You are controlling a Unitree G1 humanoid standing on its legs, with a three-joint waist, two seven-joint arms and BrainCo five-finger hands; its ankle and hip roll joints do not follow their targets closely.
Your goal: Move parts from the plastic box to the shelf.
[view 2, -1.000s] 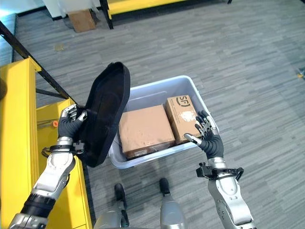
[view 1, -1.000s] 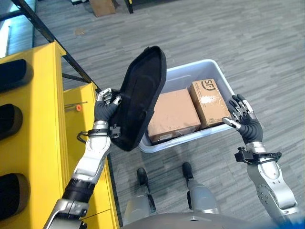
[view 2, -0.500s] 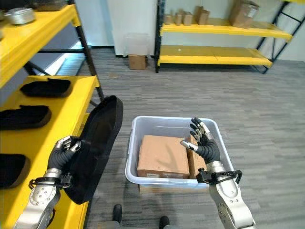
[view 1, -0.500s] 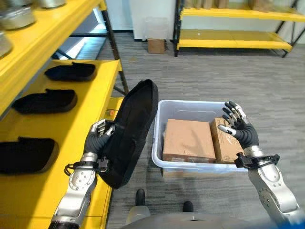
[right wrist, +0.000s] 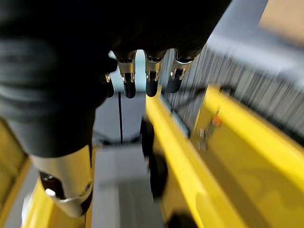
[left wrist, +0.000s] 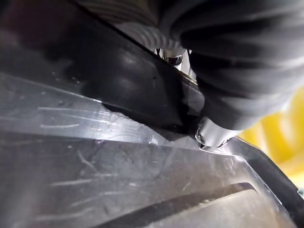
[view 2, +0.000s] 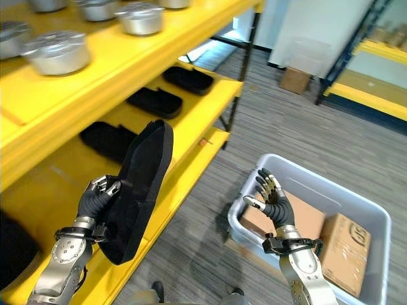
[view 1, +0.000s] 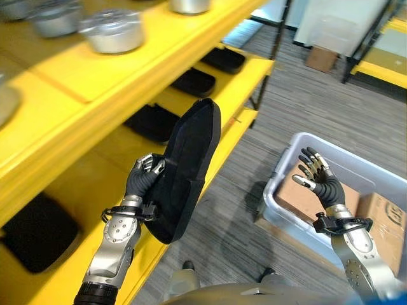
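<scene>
Still clutching black part (view 1: pixel 184 171), left hand (view 1: pixel 141 180) nears shelf (view 1: pixel 95 152).

Bare yellow shelf (view 1: pixel 95 171) surface between black parts (view 1: pixel 151 122), overhung closely by the upper shelf (view 1: pixel 114 89).

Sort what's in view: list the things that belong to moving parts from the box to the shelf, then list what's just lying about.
Belongs to the job:
black part, gripped in the left hand
plastic box
yellow shelf
black parts already on the shelf
right hand, open, holding nothing

Just lying about:
metal pots on the upper shelf
cardboard boxes in the plastic box
</scene>
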